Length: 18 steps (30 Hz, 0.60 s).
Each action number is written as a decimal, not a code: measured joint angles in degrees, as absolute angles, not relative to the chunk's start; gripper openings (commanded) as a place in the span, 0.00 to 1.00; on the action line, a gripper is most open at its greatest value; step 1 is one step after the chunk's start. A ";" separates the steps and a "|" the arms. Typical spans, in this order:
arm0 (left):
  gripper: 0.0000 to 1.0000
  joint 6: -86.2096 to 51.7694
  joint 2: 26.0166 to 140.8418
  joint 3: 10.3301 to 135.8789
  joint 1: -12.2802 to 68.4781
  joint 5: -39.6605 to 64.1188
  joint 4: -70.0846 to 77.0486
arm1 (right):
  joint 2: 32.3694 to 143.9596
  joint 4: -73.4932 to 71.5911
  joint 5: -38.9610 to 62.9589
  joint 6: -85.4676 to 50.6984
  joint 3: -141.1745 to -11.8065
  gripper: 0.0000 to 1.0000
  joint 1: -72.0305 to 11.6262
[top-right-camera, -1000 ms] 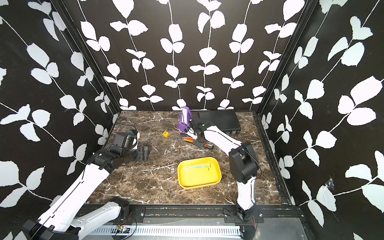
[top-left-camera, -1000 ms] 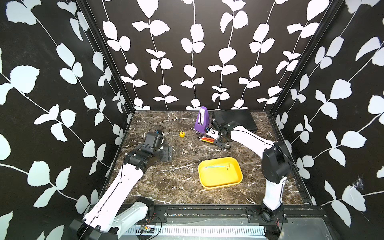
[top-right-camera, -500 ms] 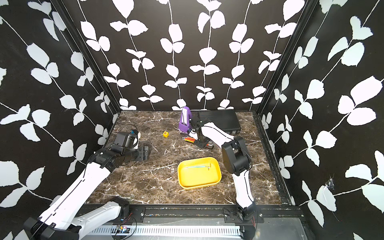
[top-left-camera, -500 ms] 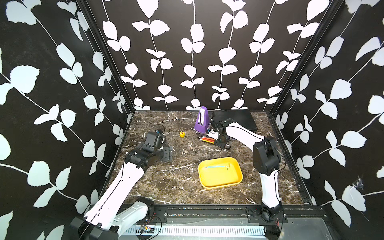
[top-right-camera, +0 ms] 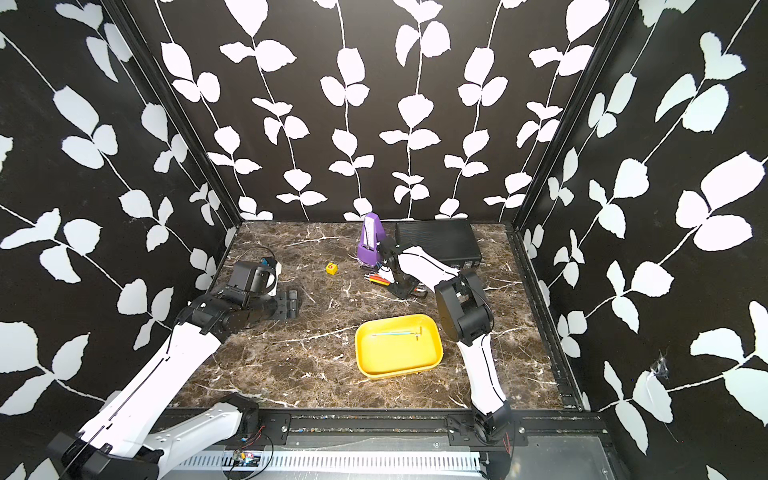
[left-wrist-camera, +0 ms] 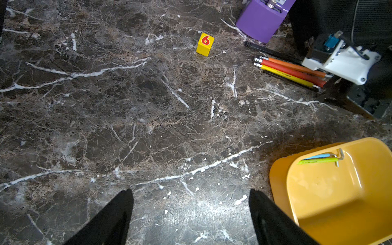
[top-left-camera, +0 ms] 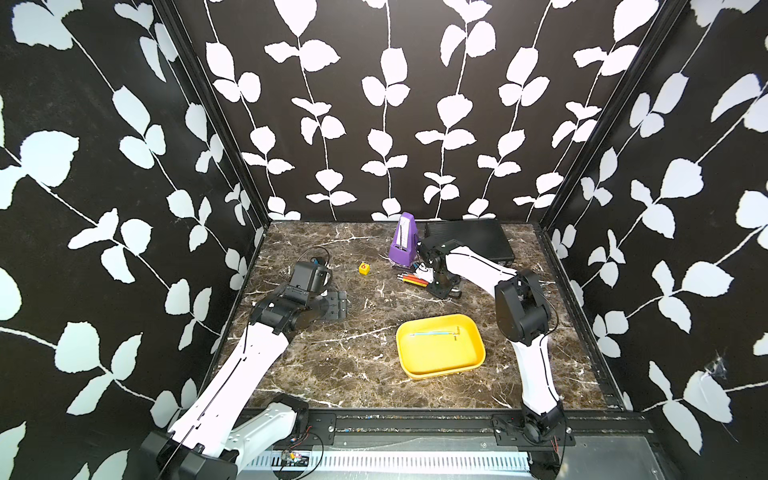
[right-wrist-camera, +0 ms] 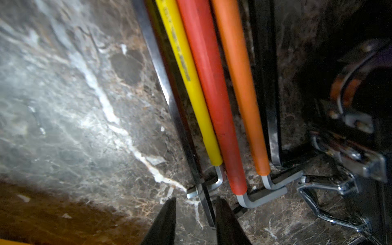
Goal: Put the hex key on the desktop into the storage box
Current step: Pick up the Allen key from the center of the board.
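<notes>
- Straddling the near end of the thin bare-steel hex key (right-wrist-camera: 169, 99) with the right gripper (right-wrist-camera: 196, 199), low over the desktop (top-left-camera: 353, 353).
- Fingertips (right-wrist-camera: 167, 212) parted, marble showing in the gap, the key close against one finger and not pinched from both sides; nothing lifted.
- Lying flat on the marble next to that key, side by side in one bundle: yellow-sleeved hex key (right-wrist-camera: 191, 84), red-sleeved hex key (right-wrist-camera: 212, 95), orange-sleeved hex key (right-wrist-camera: 241, 95), then a black hex key (right-wrist-camera: 265, 63).
- Bundle just in front of the purple metronome (top-left-camera: 403, 241) and the black case (top-left-camera: 469, 239), toward the far right of the desktop.
- Sitting nearer the front, well apart from the bundle: the storage box (top-left-camera: 440, 353), already holding a blue hex key (left-wrist-camera: 318, 156) and a green hex key (left-wrist-camera: 316, 161) near its far rim.
- Hanging over bare marble on the left side: the left gripper (left-wrist-camera: 190, 191), fingers spread wide, nothing between them.
- Standing alone between the two arms: a small yellow cube (top-left-camera: 364, 268) marked with a red 6.
</notes>
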State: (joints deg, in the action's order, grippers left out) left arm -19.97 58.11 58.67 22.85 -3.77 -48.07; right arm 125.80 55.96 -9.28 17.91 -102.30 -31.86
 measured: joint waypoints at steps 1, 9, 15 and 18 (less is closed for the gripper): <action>0.86 -19.99 58.11 58.81 22.85 -3.77 -48.05 | 125.97 55.99 -9.41 17.89 -102.30 0.32 -31.86; 0.86 -20.36 58.11 58.89 22.85 -3.73 -48.05 | 126.80 55.99 -9.58 17.30 -102.30 0.27 -31.88; 0.86 -20.78 58.13 58.89 22.85 -3.64 -48.05 | 126.82 55.92 -9.61 17.06 -102.30 0.22 -31.94; 0.86 -20.99 58.13 58.89 22.85 -3.62 -48.05 | 126.87 55.81 -9.58 17.08 -102.30 0.23 -31.99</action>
